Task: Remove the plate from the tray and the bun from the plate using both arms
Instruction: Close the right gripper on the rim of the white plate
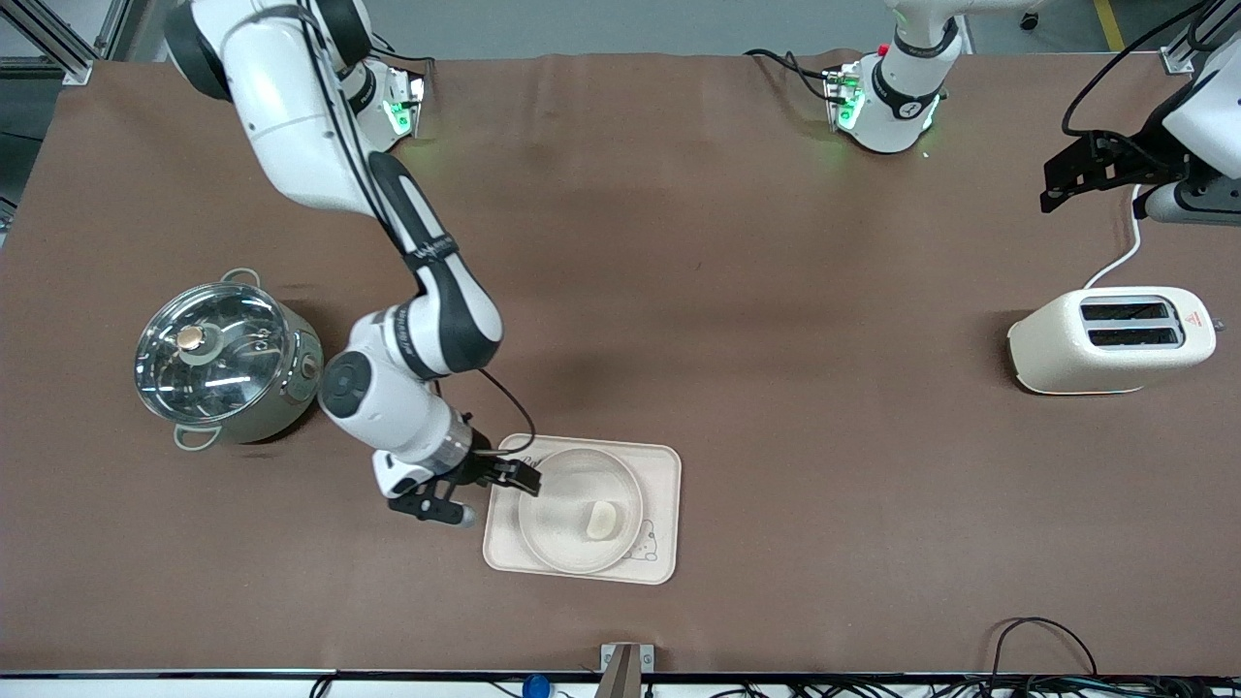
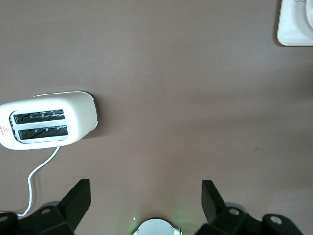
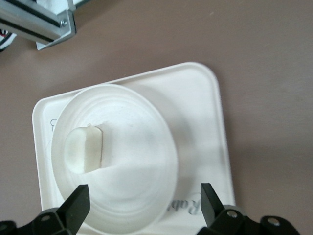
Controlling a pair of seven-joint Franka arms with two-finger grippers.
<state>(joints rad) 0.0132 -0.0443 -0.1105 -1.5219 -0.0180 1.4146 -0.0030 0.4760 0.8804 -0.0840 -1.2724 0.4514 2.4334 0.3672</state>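
The round cream plate [image 1: 562,538] lies on the rectangular rabbit tray [image 1: 664,485]. The pale bun [image 1: 601,520] rests on the plate. My right gripper [image 1: 519,477] is open and empty, low over the tray's edge at the plate's rim toward the right arm's end. In the right wrist view the plate [image 3: 132,161] holds the bun [image 3: 84,149], and my right gripper [image 3: 144,196] has its fingers wide apart, touching nothing. My left gripper [image 1: 1057,184] is open and empty, raised over the table at the left arm's end, where the arm waits; it also shows in the left wrist view [image 2: 146,188].
A steel pot with a glass lid [image 1: 218,359] stands toward the right arm's end. A cream toaster [image 1: 1110,339] with a white cord stands toward the left arm's end, also in the left wrist view [image 2: 49,122]. The tray's corner [image 2: 296,24] shows there too.
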